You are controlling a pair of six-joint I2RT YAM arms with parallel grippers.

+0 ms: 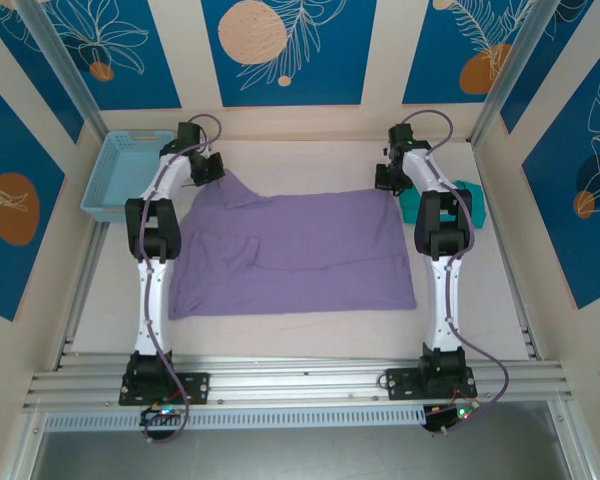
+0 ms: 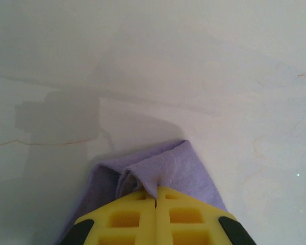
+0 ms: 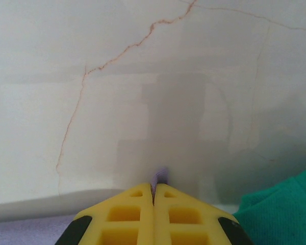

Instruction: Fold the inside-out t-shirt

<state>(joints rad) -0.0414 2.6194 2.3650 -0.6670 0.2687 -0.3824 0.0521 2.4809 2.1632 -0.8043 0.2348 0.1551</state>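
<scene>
Slippage of shirt (image 1: 300, 250) from right pincer (image 3: 154, 187), pinching a mere sliver at its tips; left pincer (image 2: 156, 190) pinching a fuller fold.

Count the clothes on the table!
2: the purple t-shirt spread in the middle, and a teal garment at the far right, partly hidden behind the right arm.

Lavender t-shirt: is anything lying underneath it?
The soft lavender-purple t-shirt lies spread on the pale tabletop, which shows around its edges. The surface beneath it is covered, so nothing under it can be checked. Its far corners are pinched in the left gripper and right gripper.
</scene>
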